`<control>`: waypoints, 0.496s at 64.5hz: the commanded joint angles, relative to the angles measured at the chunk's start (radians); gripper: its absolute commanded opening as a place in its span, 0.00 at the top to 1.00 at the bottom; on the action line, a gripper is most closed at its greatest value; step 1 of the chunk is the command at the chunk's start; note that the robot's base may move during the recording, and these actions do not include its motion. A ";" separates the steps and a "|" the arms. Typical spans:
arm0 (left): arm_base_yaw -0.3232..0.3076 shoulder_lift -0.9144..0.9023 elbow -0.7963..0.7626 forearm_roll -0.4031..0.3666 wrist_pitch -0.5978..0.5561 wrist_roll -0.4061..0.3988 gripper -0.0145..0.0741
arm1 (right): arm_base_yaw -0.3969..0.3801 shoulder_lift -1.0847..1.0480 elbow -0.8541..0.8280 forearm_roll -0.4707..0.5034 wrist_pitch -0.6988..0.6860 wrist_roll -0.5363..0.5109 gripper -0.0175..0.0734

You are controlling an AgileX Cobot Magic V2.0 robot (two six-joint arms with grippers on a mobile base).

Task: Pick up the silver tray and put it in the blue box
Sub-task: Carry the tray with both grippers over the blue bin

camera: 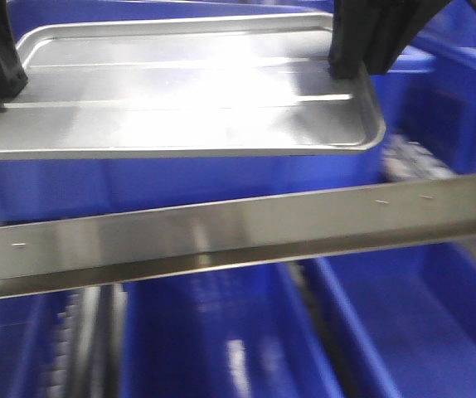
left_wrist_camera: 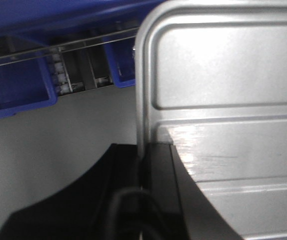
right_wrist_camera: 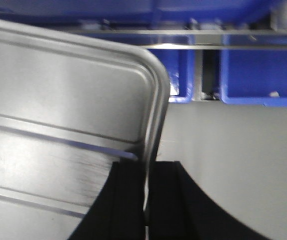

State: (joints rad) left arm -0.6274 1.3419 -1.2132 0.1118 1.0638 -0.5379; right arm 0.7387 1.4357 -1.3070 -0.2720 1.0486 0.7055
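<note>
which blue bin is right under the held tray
The blue box whose wall shows directly beneath the silver tray, above the steel rail; the other blue bins lie below that rail or off right.

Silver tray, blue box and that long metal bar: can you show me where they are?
silver tray (camera: 188, 108), front view, its flat shiny bottom.
blue box (camera: 180, 182), front view, the wall just under the tray.
metal bar (camera: 246, 228), front view, middle of its top face.
</note>
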 commanded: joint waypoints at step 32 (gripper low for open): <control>-0.006 -0.032 -0.026 0.039 -0.001 0.019 0.95 | -0.001 -0.039 -0.026 -0.057 -0.016 -0.024 0.75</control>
State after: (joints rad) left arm -0.6274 1.3419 -1.2132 0.1118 1.0657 -0.5379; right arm 0.7387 1.4357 -1.3070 -0.2720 1.0504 0.7055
